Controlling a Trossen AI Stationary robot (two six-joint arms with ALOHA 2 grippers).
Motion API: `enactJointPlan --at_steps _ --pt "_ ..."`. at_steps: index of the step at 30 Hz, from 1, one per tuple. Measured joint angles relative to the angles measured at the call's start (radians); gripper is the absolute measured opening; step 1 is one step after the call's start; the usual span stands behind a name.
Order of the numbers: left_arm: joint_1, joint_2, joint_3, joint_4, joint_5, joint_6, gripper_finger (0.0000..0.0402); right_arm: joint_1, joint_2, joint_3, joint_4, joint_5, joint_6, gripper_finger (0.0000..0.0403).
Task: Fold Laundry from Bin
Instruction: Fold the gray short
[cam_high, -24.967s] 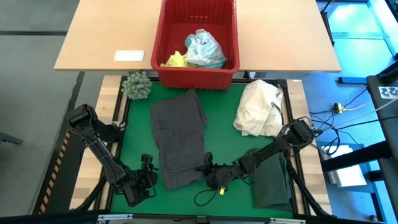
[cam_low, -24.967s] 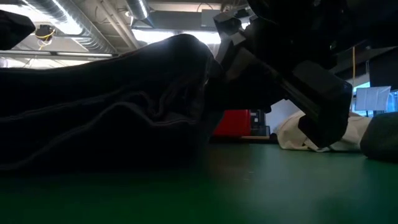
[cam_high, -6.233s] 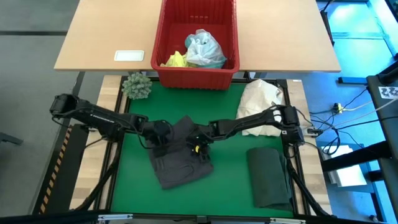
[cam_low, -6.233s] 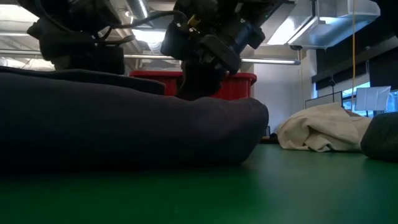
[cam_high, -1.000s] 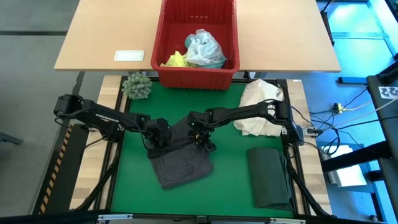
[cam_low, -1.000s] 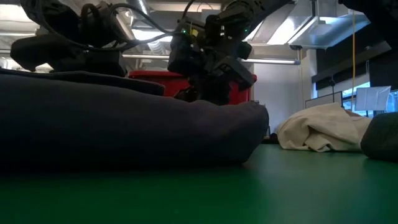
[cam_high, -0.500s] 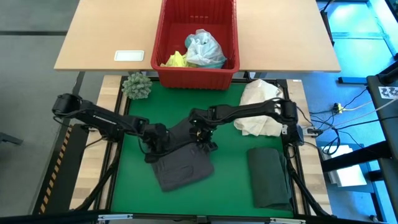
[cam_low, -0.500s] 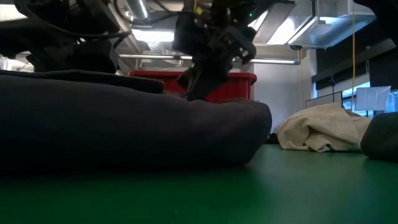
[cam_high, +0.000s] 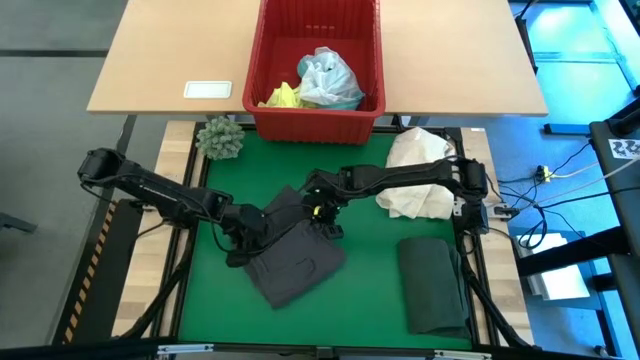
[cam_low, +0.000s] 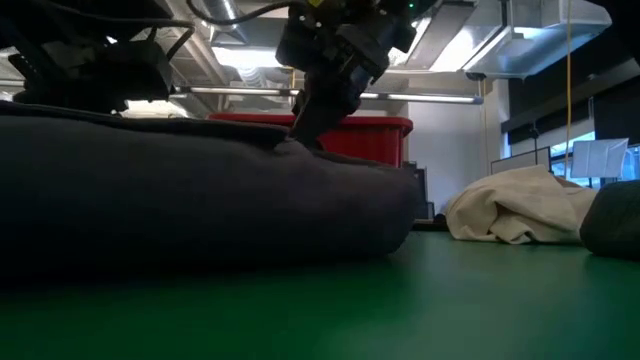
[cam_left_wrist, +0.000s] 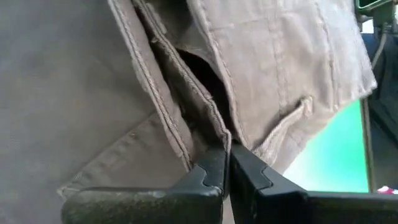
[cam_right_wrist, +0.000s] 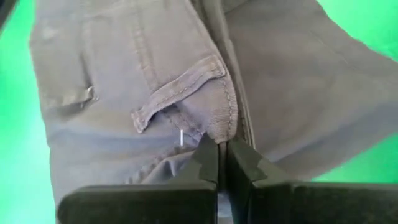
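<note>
Grey garment (cam_high: 292, 255) lies folded at frame centre on the green desk (cam_high: 370, 300). Left hand (cam_high: 247, 243) and right hand (cam_high: 322, 214) each pinch its upper edge shut. Open mat below. Red bin (cam_high: 318, 108) sits top centre.

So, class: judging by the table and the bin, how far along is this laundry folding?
Done: a dark green garment lies folded. In hand: left hand and right hand pinch the grey garment. Left: yellow garment and turquoise garment wait in the red bin.

Open green mat (cam_high: 365, 300) between garments
</note>
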Motion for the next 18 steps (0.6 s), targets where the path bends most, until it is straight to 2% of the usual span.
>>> enactJointPlan --at_steps 7,12,18 --pt "-0.05 0.0 0.001 0.014 0.028 -0.078 0.0 0.001 0.0 0.0 -0.013 0.071 0.039 0.0005" --pt "-0.065 0.0 0.001 0.059 0.052 -0.093 0.0 0.001 -0.002 0.0 -0.008 0.078 0.035 0.0018" --pt "-0.079 0.0 0.001 0.08 0.076 -0.105 0.0 0.025 -0.046 0.0 0.011 0.115 0.041 0.0007"
